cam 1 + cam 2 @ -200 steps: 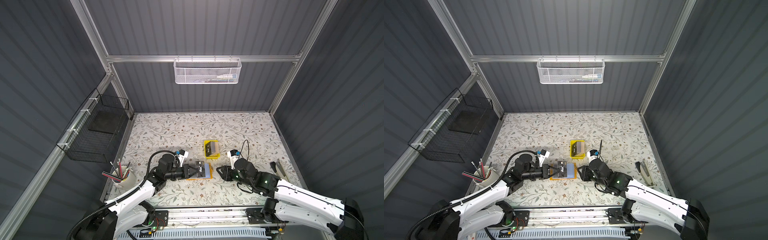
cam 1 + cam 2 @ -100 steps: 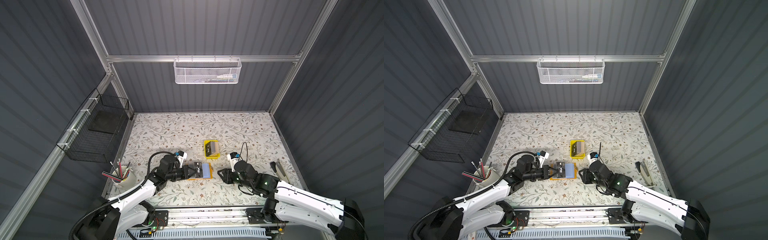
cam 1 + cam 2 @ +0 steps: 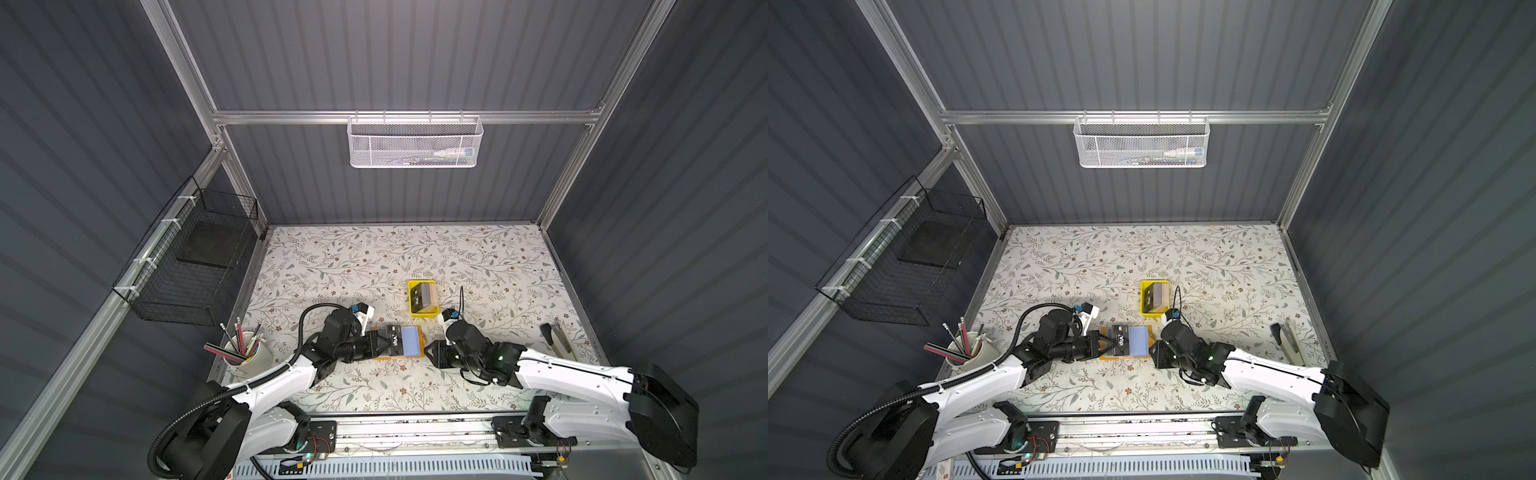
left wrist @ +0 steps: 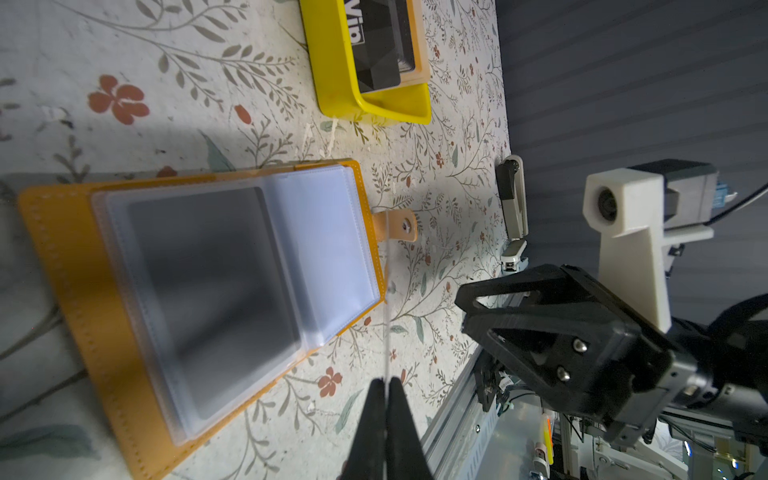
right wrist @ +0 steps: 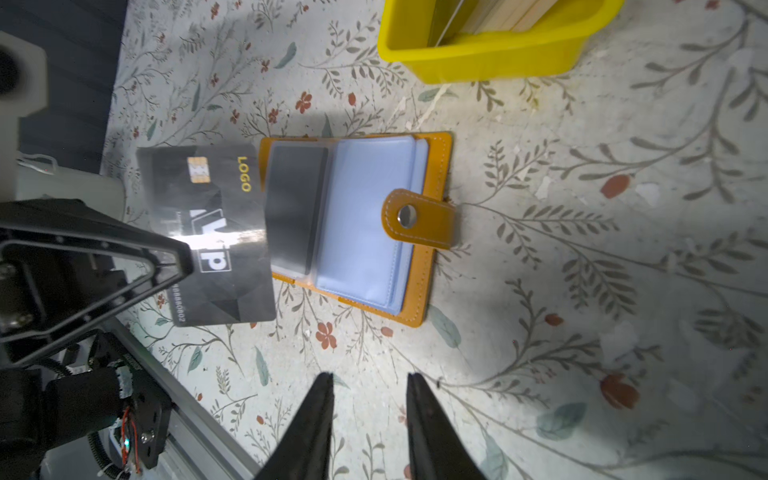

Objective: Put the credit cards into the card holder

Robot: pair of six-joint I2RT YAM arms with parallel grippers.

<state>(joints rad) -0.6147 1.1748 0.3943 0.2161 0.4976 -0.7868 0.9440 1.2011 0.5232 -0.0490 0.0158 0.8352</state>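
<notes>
Low, left arm (image 3: 274, 376) level (jaws on card (image 5: 224, 199))

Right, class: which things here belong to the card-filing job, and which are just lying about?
Job: black VIP card in the left gripper; card holder; cards in the yellow tray; right gripper.
Lying about: pencil cup; stapler; black wire basket; white mesh basket.

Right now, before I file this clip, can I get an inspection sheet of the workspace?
Surface: floral-print tabletop, flat.
Job's things: black plastic VIP card at the open mustard leather card holder; more cards in small yellow plastic tray.
Clutter: white cup of pencils; grey stapler-like tool.
Grippers: left gripper shut on the card; right gripper open, empty.
Cables: black hose looped by left arm.
Surroundings: white mesh basket, black wire basket on walls.
</notes>
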